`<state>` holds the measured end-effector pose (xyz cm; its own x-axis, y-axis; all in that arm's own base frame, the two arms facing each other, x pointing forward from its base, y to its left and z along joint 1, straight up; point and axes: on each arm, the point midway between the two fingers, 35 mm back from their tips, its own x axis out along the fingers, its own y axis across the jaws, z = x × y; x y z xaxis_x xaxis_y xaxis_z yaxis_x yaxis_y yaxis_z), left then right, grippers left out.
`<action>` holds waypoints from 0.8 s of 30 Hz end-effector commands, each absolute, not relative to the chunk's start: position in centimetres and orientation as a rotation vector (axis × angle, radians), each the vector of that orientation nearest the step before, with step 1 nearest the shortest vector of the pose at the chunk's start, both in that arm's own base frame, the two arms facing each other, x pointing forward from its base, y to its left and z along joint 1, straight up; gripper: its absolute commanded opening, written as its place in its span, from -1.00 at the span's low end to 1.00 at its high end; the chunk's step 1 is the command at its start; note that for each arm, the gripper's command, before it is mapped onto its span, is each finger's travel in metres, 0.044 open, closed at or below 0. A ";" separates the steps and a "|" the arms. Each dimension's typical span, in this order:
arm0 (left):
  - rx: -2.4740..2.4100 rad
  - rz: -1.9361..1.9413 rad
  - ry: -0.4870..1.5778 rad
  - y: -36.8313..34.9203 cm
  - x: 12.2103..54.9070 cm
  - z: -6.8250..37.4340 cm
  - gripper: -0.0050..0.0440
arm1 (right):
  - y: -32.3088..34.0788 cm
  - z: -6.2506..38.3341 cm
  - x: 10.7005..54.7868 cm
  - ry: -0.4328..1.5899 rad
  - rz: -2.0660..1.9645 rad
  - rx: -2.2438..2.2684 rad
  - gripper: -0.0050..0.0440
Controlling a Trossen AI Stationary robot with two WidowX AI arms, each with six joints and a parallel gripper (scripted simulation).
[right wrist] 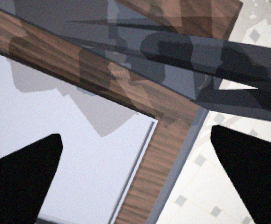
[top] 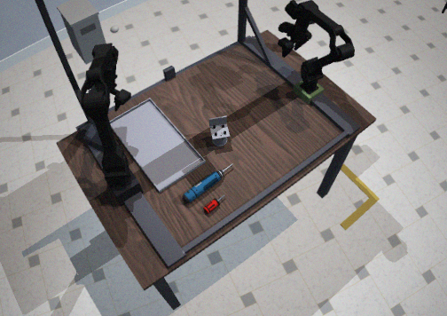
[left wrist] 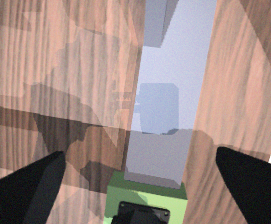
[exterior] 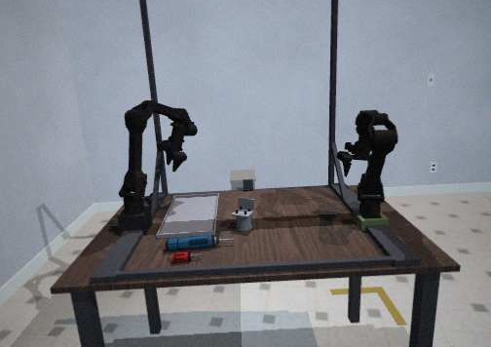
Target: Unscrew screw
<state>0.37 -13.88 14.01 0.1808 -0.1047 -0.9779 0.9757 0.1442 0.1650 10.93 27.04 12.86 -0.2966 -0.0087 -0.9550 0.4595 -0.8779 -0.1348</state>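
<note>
The joint module [top: 218, 131] stands upright mid-table with a grey bracket on top; it also shows in the exterior view [exterior: 244, 213]. Its screws are dark specks, too small to tell apart. The blue electric screwdriver [top: 206, 185] [exterior: 192, 242] lies flat near the front edge. A small red screwdriver [top: 213, 204] [exterior: 184, 256] lies beside it. My left gripper [top: 286, 47] [exterior: 347, 166] [left wrist: 142, 156] is open and empty, raised high above its green base [left wrist: 146, 192]. My right gripper [top: 121, 98] [exterior: 176, 163] [right wrist: 136, 136] is open and empty, high over the tray's end.
A flat white tray [top: 152, 142] [right wrist: 63, 152] lies by the right arm. Grey rails [top: 275, 185] run along the table edges, and two tall posts [exterior: 333, 81] stand at the back. A small dark box [top: 168, 73] sits at the far edge.
</note>
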 end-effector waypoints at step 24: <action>1.060 -1.008 1.032 -13.5 1.7 14.1 1.00 | 25.6 13.9 12.4 0.470 -2.315 1.800 1.00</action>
